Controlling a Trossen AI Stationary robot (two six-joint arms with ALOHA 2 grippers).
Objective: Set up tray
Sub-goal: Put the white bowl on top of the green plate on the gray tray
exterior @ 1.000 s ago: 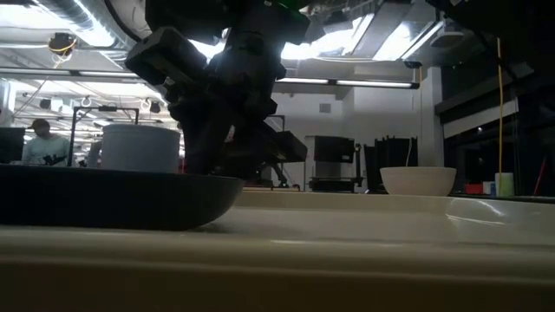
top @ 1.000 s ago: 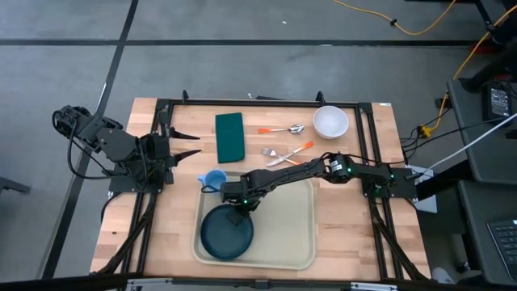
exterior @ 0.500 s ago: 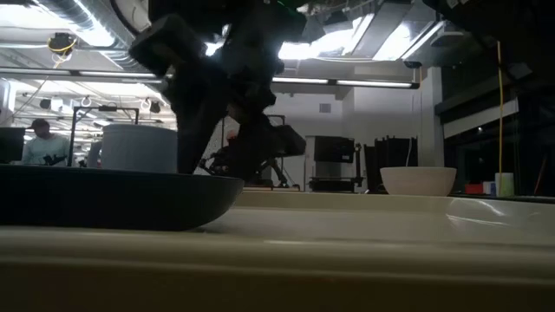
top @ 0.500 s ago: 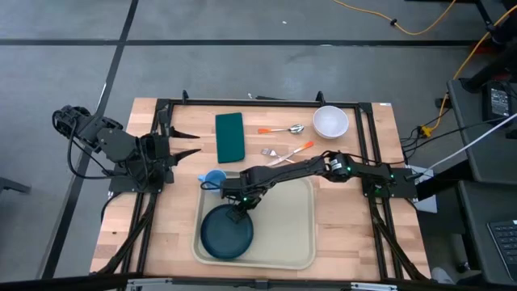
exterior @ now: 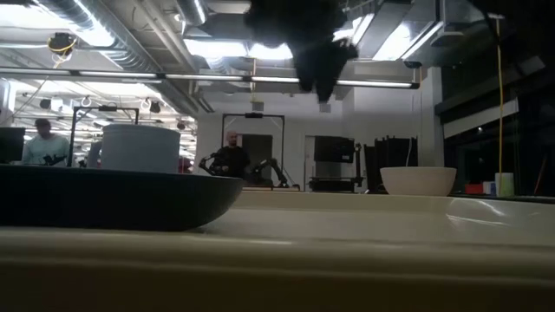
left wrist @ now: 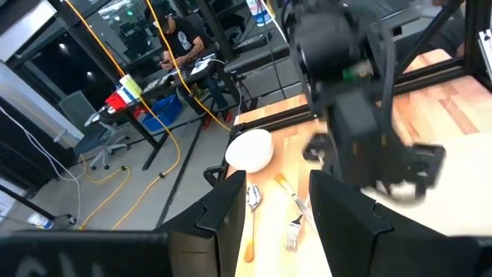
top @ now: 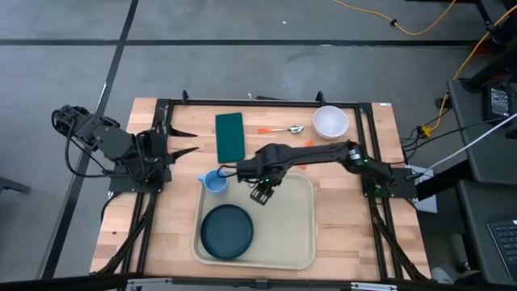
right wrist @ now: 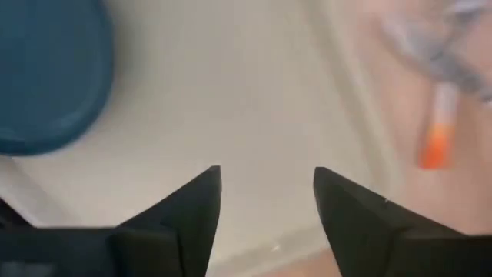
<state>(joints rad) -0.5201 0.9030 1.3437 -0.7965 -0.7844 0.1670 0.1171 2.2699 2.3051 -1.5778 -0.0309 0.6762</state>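
The beige tray lies at the table's near middle, and a dark blue plate rests flat in its left half. My right gripper hangs open above the tray's far part, touching nothing. Its wrist view shows the open gripper over bare tray, with the plate off to one side. In the low view the right gripper is high above the tray. My left gripper waits open at the table's left side.
A blue cup stands on the tray in its far left corner. Farther off lie a dark green napkin, an orange-handled spoon and a white bowl. A fork lies near the spoon. People show in the room behind.
My right gripper has left the plate's far rim, risen well above the tray and moved toward the table's far edge and a little right. The plate has stayed flat on the tray where it was.
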